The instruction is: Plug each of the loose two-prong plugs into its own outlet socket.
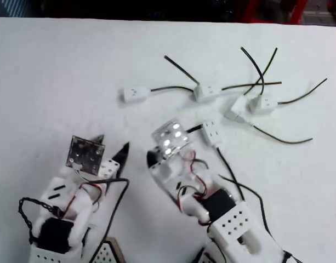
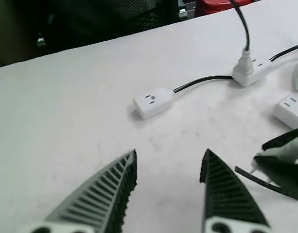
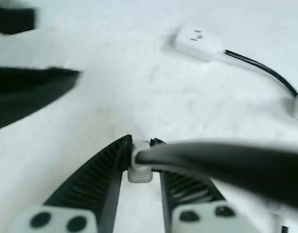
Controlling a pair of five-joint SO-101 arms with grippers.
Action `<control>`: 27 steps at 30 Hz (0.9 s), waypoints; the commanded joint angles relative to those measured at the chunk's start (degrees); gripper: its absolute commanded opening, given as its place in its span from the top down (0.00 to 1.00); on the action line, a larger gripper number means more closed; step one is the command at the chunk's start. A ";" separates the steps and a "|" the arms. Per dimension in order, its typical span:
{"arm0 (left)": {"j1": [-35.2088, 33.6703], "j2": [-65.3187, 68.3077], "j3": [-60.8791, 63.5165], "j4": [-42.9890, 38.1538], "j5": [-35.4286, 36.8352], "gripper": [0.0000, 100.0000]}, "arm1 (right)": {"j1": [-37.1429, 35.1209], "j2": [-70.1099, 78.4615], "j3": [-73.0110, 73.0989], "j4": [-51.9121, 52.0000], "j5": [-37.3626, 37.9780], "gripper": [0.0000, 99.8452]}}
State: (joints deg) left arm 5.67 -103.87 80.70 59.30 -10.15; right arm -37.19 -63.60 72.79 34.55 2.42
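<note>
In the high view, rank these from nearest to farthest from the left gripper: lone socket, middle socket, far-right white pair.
1. Lone socket, left end of the row, just beyond the left gripper.
2. Middle socket, further right.
3. Far-right white pair, at the row's right end.

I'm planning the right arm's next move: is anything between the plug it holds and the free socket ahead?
Nothing visible: bare table lies between the held plug and the socket; the left gripper sits aside.

table [image 1: 58,71]: matt, faintly rough | outlet socket [image 2: 152,102]: smooth glossy plastic | left tool fingers [image 2: 114,194]: ribbed plastic
</note>
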 commanded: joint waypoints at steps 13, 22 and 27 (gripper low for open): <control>-9.98 58.59 -41.23 0.00 -16.97 0.66 | 8.75 -1.27 3.08 -9.45 -3.69 0.98; -9.45 91.65 -65.58 -0.35 -29.71 0.66 | 8.75 -1.27 3.08 -9.45 -3.69 0.98; -8.31 105.01 -76.92 -0.44 -33.41 0.66 | 8.75 -1.27 3.08 -9.45 -3.69 0.98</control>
State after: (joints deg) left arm -3.82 -4.62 11.87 59.30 -41.63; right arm -28.92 -63.60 76.48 26.37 -0.66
